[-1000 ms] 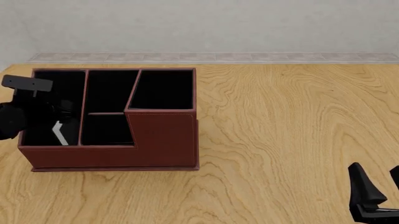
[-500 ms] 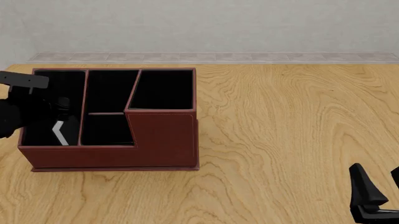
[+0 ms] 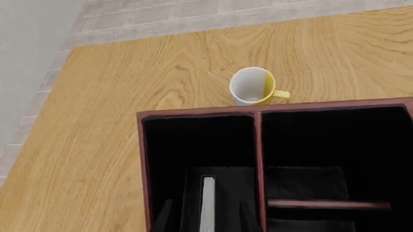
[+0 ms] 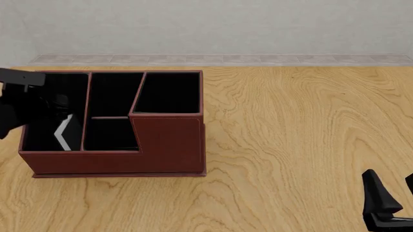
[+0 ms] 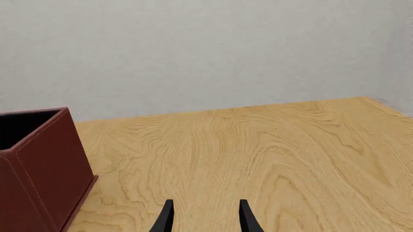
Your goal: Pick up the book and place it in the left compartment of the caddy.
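Note:
The reddish-brown caddy (image 4: 169,145) stands at the table's left. The small black book (image 4: 63,133) rests inside the left compartment (image 4: 69,86), showing its white page edge. In the left wrist view the book (image 3: 208,203) stands on its edge in that bay (image 3: 193,145) between my left gripper's (image 3: 206,217) spread fingers, with a gap on each side. My left gripper (image 4: 46,108) hovers open over the caddy's left end. My right gripper (image 4: 393,192) rests open near the table's front right corner, holding nothing; its tips (image 5: 205,218) point over bare wood.
A yellow-and-white mug (image 3: 255,87) stands on the table just outside the caddy's wall (image 3: 258,112). The caddy's two short middle bays (image 4: 113,116) and tall square bay (image 4: 169,92) show only black lining. A tiled strip and grey wall run along the far edge.
My left gripper has lifted up and away from the left compartment with fingers apart. The book stays where it stood. The right arm has not moved.

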You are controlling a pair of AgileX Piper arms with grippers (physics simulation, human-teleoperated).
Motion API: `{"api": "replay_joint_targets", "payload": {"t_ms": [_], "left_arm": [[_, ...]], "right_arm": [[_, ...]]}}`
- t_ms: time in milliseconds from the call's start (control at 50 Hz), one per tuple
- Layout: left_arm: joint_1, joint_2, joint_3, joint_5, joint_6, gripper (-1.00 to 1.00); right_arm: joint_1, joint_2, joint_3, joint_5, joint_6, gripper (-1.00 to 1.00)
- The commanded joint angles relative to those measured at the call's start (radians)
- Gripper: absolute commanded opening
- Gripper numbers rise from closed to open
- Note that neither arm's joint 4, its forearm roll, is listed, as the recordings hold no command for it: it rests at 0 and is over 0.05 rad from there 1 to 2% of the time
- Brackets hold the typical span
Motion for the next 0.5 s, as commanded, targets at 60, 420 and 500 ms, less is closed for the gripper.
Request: {"api": "replay_joint_targets", "payload": {"t_ms": [60, 420, 500], "left_arm": [[-0.014, -0.033, -0.012, 0.024, -0.002, 1.0], [-0.037, -0.093, -0.036, 0.072, 0.004, 1.0], [-0.033, -0.098, -0.045, 0.08, 0.006, 1.0]], "right_arm": [[-0.002, -0.001, 0.0, 0.0, 0.001, 1.0], [0.0, -0.005, 0.0, 0.003, 0.001, 1.0], [0.0, -0.005, -0.001, 0.004, 0.003, 1.0]]}}
